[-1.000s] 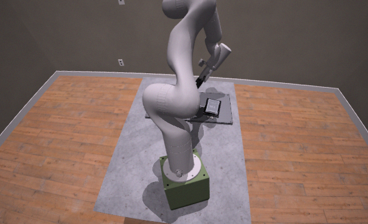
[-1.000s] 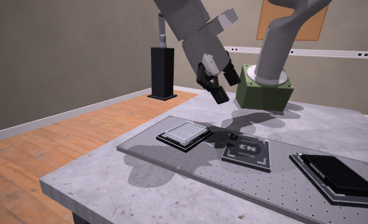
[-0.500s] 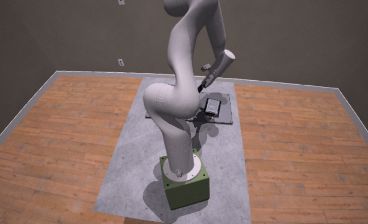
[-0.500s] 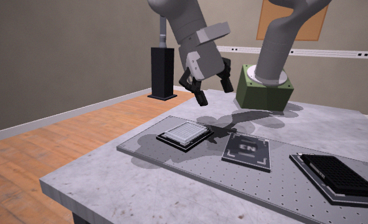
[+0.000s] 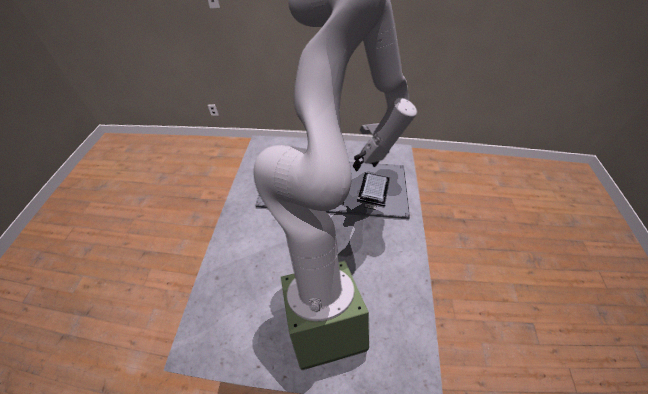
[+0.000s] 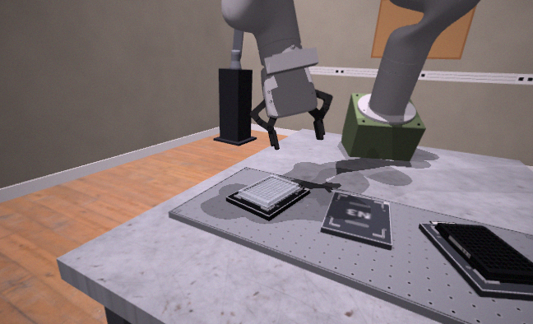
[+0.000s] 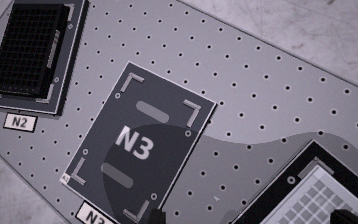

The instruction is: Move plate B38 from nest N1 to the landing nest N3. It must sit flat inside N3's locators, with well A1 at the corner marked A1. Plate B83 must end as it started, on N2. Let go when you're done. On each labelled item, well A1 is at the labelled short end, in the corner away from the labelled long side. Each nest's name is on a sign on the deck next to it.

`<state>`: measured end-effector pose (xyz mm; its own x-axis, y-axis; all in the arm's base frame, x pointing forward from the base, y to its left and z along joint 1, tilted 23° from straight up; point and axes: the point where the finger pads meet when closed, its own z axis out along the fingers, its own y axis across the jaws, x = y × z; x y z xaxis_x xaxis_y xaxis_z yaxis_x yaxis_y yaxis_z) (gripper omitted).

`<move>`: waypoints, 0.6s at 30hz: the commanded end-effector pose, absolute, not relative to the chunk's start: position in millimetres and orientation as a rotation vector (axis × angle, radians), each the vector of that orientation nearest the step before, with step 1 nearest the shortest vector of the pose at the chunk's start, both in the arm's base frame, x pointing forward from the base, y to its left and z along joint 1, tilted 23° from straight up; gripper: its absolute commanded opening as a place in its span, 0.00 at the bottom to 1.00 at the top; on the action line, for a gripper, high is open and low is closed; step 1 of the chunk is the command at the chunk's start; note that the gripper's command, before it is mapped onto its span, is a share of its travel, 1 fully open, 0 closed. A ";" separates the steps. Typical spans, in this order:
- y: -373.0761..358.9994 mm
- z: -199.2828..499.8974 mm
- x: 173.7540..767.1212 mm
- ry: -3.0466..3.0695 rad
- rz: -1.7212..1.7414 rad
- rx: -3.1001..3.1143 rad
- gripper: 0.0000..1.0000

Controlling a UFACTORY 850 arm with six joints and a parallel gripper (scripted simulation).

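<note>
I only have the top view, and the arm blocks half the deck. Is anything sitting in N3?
Observer: No. The wrist view shows N3 bare, its corner locators uncovered.
Operator: And the other plate?
Observer: The black plate sits in the nest by the N2 sign.
Operator: Gripper state?
Observer: In the exterior view the gripper hangs open and empty, up off the deck, not touching the clear plate.
</note>
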<state>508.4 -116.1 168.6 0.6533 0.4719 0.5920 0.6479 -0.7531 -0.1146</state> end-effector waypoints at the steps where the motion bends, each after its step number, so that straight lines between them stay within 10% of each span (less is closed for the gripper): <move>1: -128.1 158.6 499.0 -0.728 -0.773 -2.641 1.00; 18: -162.9 123.9 450.7 -0.188 -0.660 -2.830 1.00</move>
<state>461.5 -155.6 130.6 0.8723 0.1314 0.4709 0.2453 -0.9508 -0.1891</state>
